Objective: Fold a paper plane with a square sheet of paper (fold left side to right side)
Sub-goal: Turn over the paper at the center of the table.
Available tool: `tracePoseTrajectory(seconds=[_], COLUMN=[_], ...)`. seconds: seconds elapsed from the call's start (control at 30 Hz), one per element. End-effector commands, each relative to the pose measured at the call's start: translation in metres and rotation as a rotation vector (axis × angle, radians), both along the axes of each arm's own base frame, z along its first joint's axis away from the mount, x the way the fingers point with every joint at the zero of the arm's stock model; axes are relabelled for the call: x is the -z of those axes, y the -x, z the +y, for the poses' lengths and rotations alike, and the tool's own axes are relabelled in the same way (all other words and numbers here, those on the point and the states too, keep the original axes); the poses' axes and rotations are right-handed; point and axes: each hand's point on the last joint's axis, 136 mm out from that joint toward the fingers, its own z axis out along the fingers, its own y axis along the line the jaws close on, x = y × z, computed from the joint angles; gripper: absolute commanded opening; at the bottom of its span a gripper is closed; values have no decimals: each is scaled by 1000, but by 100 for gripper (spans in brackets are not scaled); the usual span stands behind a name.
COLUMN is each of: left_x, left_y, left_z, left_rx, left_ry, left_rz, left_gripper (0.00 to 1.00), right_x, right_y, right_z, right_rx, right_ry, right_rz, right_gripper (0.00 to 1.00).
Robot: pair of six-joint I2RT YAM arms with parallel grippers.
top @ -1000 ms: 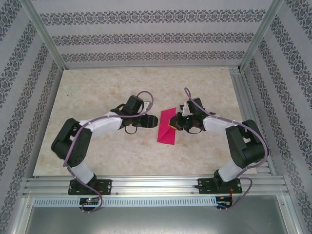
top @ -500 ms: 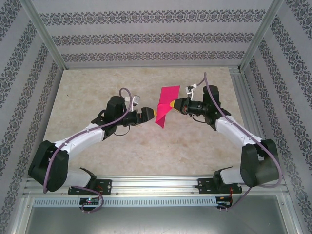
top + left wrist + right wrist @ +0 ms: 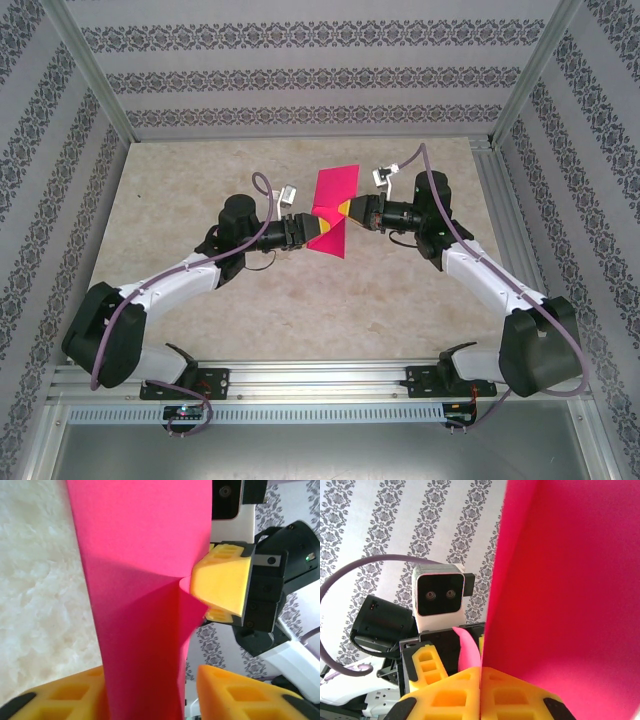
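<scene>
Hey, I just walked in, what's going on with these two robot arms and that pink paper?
Two arms have a pink sheet of paper held up on edge between them, over the table. The right tool is shut on one edge. The left tool faces it from the other side, straddling the paper with a gap showing, so it is not clamped yet. The sheet has a crease.

The paper (image 3: 335,188) is bright magenta-pink. The tabletop (image 3: 200,170) is cream and marbled. The left gripper (image 3: 312,232) and right gripper (image 3: 344,210) are orange-yellow on black. The arms (image 3: 180,275) are white and black, with mauve cables (image 3: 262,180). The walls (image 3: 300,80) bear grey damask stripes.
</scene>
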Motion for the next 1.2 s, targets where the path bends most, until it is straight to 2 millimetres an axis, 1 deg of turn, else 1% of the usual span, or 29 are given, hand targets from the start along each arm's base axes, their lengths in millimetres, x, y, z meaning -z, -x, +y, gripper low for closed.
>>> tracePoseTrajectory(seconds=[0.0,0.23,0.33,0.4,0.43,0.5,0.57,0.63,0.67,0.73,0.83,0.9,0.97,1.03,1.1,1.13,1.17], left_x=[-26,-14,-7,0,7,23,41,62,69,81,92,95,99,103,108,108,113], left_y=[5,5,4,3,1,1,4,7,8,13,18,22,24,26,26,26,27], left_z=[-3,0,0,3,5,13,27,48,59,80,109,119,122,118,108,100,92], left_rx=[27,11,3,-10,-25,-61,-108,-159,-186,-221,-274,-280,-264,-239,-210,-198,-176], left_ry=[38,-8,-31,-71,-117,-251,-459,-716,-843,-1067,-1376,-1562,-1729,-1857,-1951,-1970,-1996], left_rz=[-73,-55,-48,-44,-40,-56,-86,-97,-106,-105,-91,-95,-102,-109,-121,-134,-140], left_gripper=[38,15,9,7,6,4,1,0,0,0,0,0,0,0,0,2,4], right_x=[-18,-12,-6,1,6,18,36,54,64,82,105,115,121,124,125,126,127], right_y=[1,2,2,2,1,-1,-2,0,1,5,14,22,29,36,43,46,49], right_z=[0,-2,-6,-12,-19,-37,-63,-91,-110,-140,-181,-203,-221,-235,-247,-251,-255], right_rx=[4,7,16,38,59,118,211,302,361,452,573,641,697,752,792,807,818], right_ry=[-28,-11,15,48,76,154,315,465,550,666,769,807,817,825,837,837,833], right_rz=[-57,-44,-38,-27,-18,-1,15,44,65,117,204,254,284,305,319,325,332], right_gripper=[8,12,17,22,25,30,37,42,44,46,49,49,49,49,50,50,50])
